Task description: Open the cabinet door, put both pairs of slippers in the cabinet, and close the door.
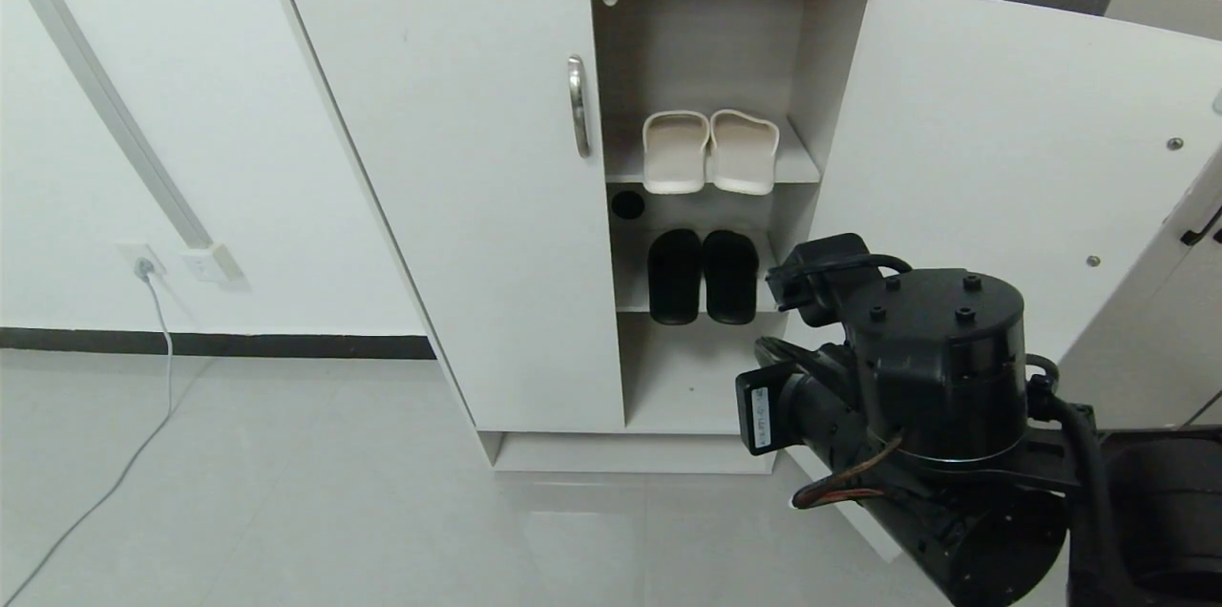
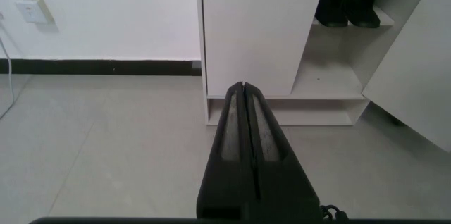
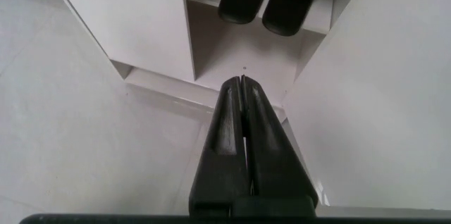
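On upper shelf (image 1: pixel 798 168), rounded cream slippers (image 1: pixel 707 151).

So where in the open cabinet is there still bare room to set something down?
The bottom compartment, below the black slippers, is bare. The top shelf holds the white slippers, with only narrow strips either side; the middle shelf is equally crowded. The right gripper hangs shut before the opening.

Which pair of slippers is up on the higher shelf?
The cream pair, side by side on the upper shelf. The black pair sits on the lower shelf just beneath.
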